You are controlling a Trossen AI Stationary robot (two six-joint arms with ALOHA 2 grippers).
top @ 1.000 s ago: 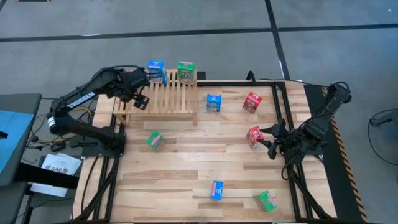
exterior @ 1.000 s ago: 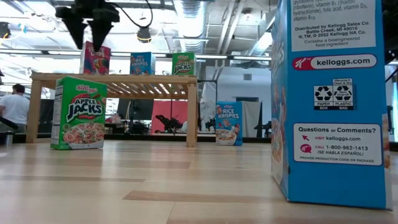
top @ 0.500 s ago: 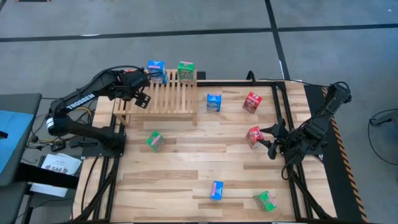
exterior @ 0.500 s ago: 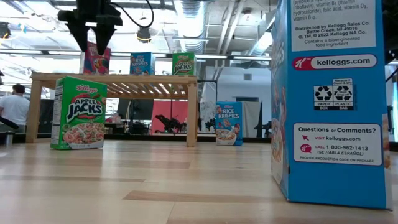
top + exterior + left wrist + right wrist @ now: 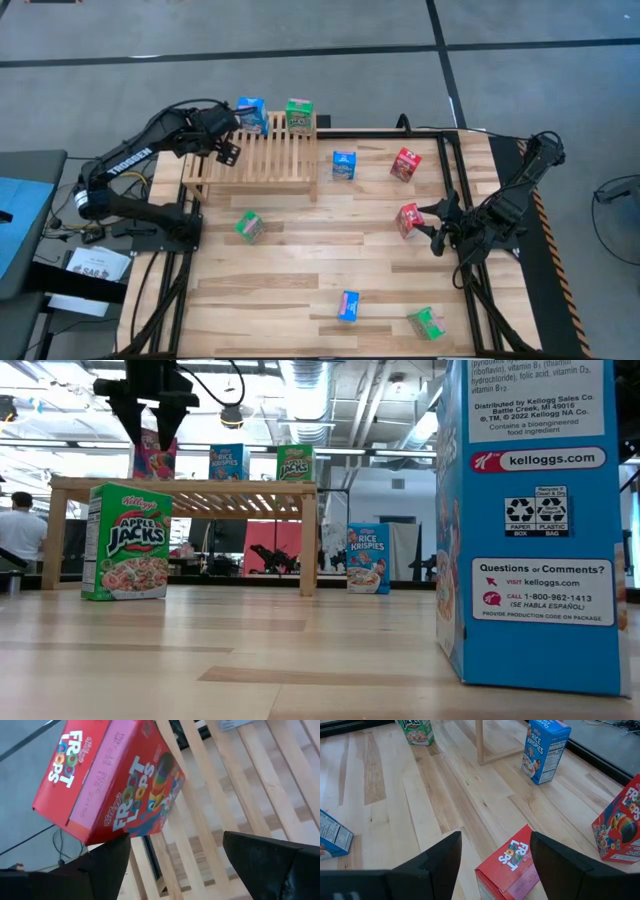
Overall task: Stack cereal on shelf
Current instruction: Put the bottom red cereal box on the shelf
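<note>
The slatted wooden shelf (image 5: pixel 262 158) stands at the table's far left. A blue cereal box (image 5: pixel 250 113) and a green one (image 5: pixel 298 113) stand on its far edge. A red cereal box (image 5: pixel 115 780) stands on the slats at the far left corner. My left gripper (image 5: pixel 226 150) hovers open just above and in front of this red box (image 5: pixel 152 458), apart from it. At the right edge my right gripper (image 5: pixel 436 228) is open and faces another red box (image 5: pixel 512 865) standing on the table. That box sits just ahead of its fingertips.
Loose boxes stand on the table: blue (image 5: pixel 343 165) and red (image 5: pixel 405 164) right of the shelf, green (image 5: pixel 248 226) in front of it, blue (image 5: pixel 348 305) and green (image 5: pixel 428 322) near the front edge. A dark frame rail (image 5: pixel 452 200) runs along the right side.
My left gripper has swung a little toward the table's far edge over the shelf's left end, staying open. The boxes and my right gripper have kept still.
</note>
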